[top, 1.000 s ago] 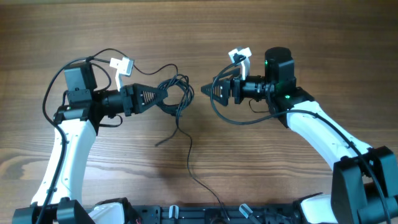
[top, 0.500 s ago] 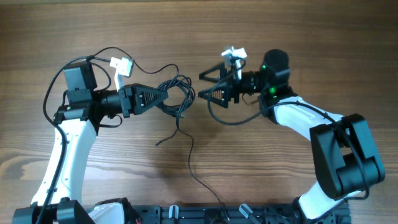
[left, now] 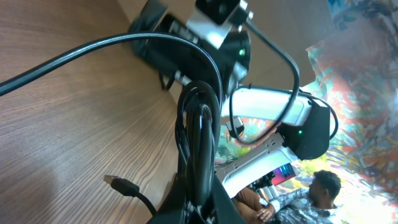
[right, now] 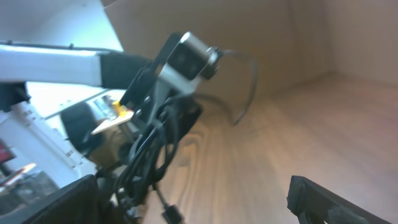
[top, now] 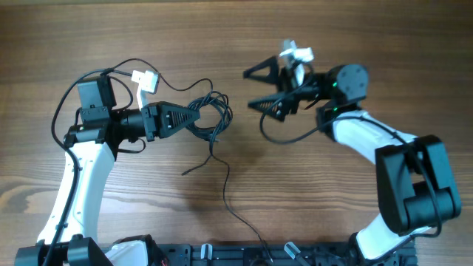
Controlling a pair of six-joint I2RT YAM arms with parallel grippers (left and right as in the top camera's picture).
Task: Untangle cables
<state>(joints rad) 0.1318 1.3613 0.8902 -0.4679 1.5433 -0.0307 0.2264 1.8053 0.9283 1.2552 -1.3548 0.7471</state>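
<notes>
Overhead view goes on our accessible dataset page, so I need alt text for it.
The left hand grips a tangled bundle of thin black cables over a wooden table, with one strand trailing toward the bottom edge. The right hand faces it, open and empty, apart from the bundle.

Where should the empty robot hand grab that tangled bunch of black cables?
Take the outer loop on the right side of the cable bundle, coming in from the right. The left end effector clamps its left side, so that loop bulges free toward the open right end effector.
</notes>
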